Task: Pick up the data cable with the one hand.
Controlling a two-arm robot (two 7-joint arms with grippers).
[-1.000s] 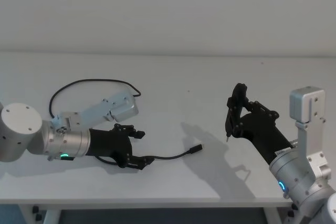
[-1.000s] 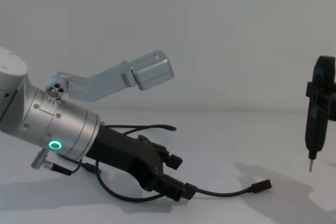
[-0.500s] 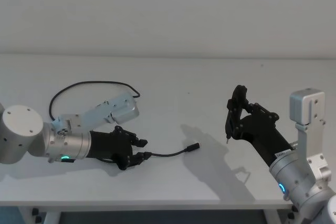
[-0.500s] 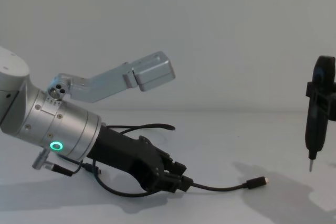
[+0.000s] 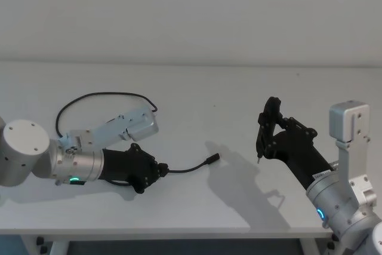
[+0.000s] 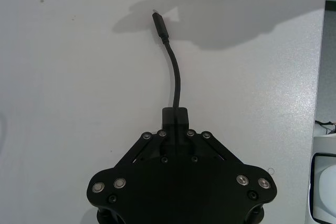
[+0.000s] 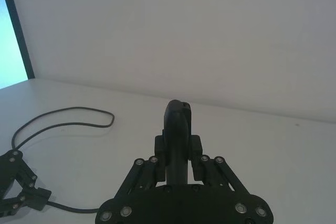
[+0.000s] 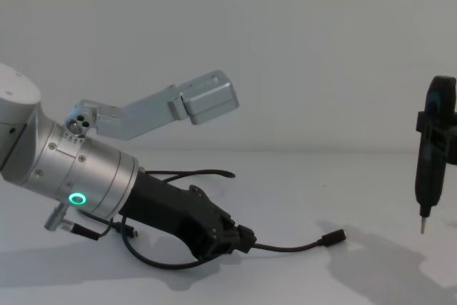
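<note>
**Black cable pinched, tail loose**

Loop of the data cable (image 5: 101, 94) lies behind my left tool (image 5: 156, 170), clamped on it near the plug end; lifting fast could, I judge, snag that loop or slip the grip. Rightward, open desk (image 5: 239, 88) up to my right tool (image 5: 276, 137), gripping a stylus (image 8: 426, 176).

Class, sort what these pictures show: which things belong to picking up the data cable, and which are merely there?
Belongs to the job:
- data cable
- left end effector, shut on the cable a short way back from one plug

Merely there:
- right end effector, raised on the right side
- slim black tool gripped in it
- table
</note>
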